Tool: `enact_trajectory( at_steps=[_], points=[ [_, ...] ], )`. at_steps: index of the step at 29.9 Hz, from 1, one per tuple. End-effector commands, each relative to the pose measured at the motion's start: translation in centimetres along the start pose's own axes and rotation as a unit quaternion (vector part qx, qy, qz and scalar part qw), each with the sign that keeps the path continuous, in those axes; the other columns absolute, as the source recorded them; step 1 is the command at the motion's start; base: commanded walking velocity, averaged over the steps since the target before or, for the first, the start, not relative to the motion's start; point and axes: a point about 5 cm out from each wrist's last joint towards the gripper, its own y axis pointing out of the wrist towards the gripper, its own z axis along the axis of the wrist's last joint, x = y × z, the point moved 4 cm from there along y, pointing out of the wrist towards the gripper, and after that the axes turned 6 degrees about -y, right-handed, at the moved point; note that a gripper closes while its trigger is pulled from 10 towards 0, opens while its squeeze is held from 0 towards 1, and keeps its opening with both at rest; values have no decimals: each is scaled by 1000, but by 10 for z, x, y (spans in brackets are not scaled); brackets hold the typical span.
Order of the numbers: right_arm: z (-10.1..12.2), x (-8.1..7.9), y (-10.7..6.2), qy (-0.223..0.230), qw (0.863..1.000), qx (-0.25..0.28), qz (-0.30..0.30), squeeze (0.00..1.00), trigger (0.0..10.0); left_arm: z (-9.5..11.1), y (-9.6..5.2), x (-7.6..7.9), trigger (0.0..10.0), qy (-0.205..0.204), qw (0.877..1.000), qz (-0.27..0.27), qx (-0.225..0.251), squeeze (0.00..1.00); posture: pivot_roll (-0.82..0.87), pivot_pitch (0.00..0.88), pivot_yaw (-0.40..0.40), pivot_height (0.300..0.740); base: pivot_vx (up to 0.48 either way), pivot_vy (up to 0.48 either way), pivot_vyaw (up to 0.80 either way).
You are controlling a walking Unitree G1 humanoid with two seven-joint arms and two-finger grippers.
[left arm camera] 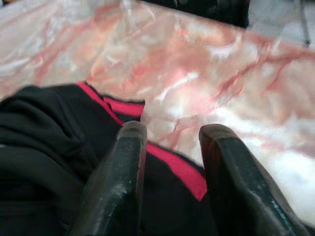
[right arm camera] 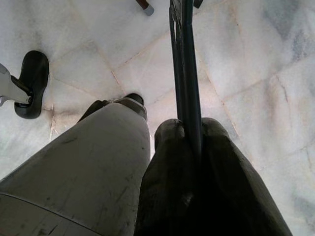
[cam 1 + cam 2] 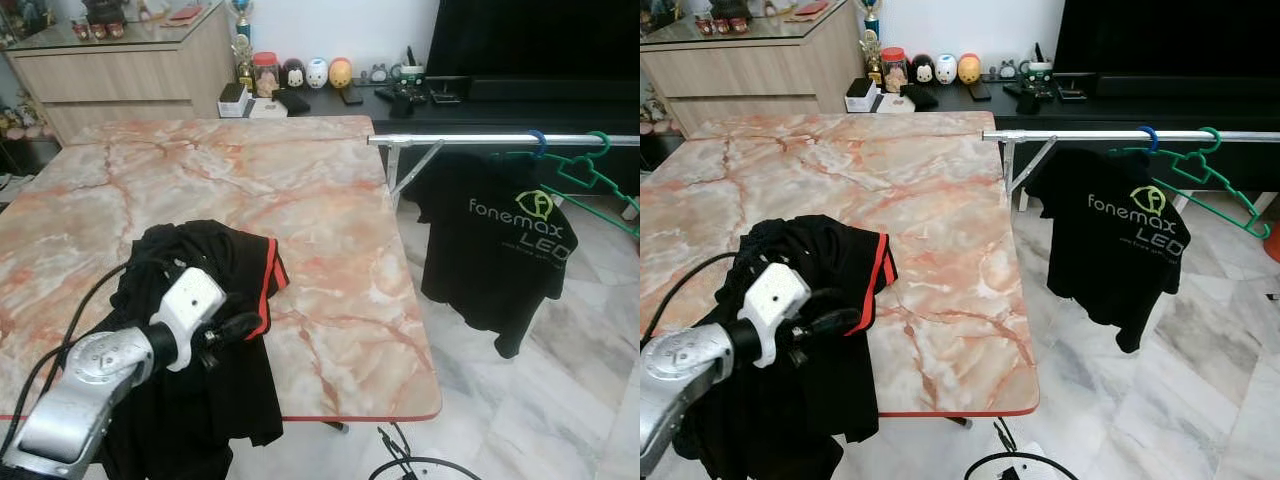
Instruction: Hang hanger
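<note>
Landmark: the marble table (image 3: 330,210), pink-veined with a red edge.
My left gripper (image 1: 170,147): over the table's near part, just above the black garment (image 3: 215,270); my fingers (image 1: 123,167) stand parted with nothing between them, the garment's red trim showing in the gap.
Black garment: heaped on the table's near left part, one side hanging over the near edge.
My right gripper (image 2: 189,130): down over the pale tiled floor (image 2: 256,59), clear of the table; fingers pressed together on a thin dark-green hanger (image 2: 183,59), whose stem runs out past my fingertips.
Clothes rail (image 3: 500,140): silver, just off the table's far right corner.
Black T-shirt (image 3: 495,240): hangs from that rail, "fonemax" printed on it.
Green hangers (image 3: 590,175): on the rail, right of the T-shirt.
Sideboard (image 3: 130,65): beyond the table's far edge.
</note>
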Motion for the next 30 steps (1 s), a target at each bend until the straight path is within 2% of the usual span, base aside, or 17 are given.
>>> enact_trajectory(
  at_steps=[1, 3, 4, 6, 7, 8, 10, 11, 14, 17, 20, 25, 27, 30],
  points=[
    [3, -1, 0, 0, 1000, 7, 1, 0, 10000, 11, -7, 0, 10000, -10, 1000, -4, 19, 1000, 22, 0, 15, 740, 0, 0, 0],
    [3, 0, 0, 1, 1000, 7, 0, 0, 10000, 23, -12, -5, 10000, -37, 997, 16, 61, 1000, 25, 2, 13, 740, 0, 0, 0],
    [3, 0, 0, 3, 1000, 9, -1, 0, 10000, 31, -16, -21, 10000, -70, 989, 73, 105, 1000, 25, 2, 13, 740, 0, 0, 0],
    [4, 1, 0, 5, 1000, 11, -2, 0, 10000, 31, -17, -34, 10000, -81, 980, 130, 125, 1000, 29, 3, 11, 740, 0, 0, 0],
    [4, 1, 0, 5, 1000, 12, -2, 0, 10000, 28, -18, -42, 10000, -85, 973, 169, 134, 239, 29, 3, 11, 740, 0, 0, 0],
    [4, 1, 0, 4, 1000, 13, -3, 0, 10000, 18, -18, -50, 10000, -100, 957, 232, 140, 0, 24, 1, 11, 740, 0, 0, 0],
    [5, 2, 0, 3, 1000, 16, -4, 0, 10000, 7, -16, -50, 10000, -111, 949, 263, 134, 0, 20, 0, 9, 740, 0, 0, 0],
    [6, 2, 0, 14, 1000, 24, -7, 0, 10000, -4, -10, -43, 10000, -122, 945, 274, 130, 0, 18, 0, 9, 740, 0, 0, 0],
    [7, 3, -1, 27, 999, 32, -12, 0, 10000, -9, -8, -37, 10000, -130, 942, 282, 131, 0, 4, 0, 7, 740, 0, 0, 0],
    [7, 4, -1, 35, 999, 34, -18, 0, 10000, -9, -11, -36, 10000, -125, 942, 281, 132, 0, 8, 0, 4, 740, 0, 0, 0],
    [7, 5, -1, 36, 999, 35, -21, 0, 10000, -15, -23, -32, 10000, -98, 951, 270, 111, 0, 24, 0, -2, 740, 0, 0, 0],
    [7, 7, -1, 34, 998, 37, -23, 0, 10000, -29, -35, -27, 10000, -91, 949, 285, 98, 0, 20, 0, -12, 740, 0, 0, 0],
    [7, 9, -1, 49, 997, 43, -29, 0, 10000, -36, -39, -19, 10000, -82, 953, 279, 88, 0, 17, 0, -29, 740, 0, 0, 0],
    [6, 13, -2, 65, 996, 44, -37, 0, 10000, -40, -40, -16, 10000, -85, 951, 283, 88, 0, 34, 0, -43, 740, 0, 0, 0]
  ],
)
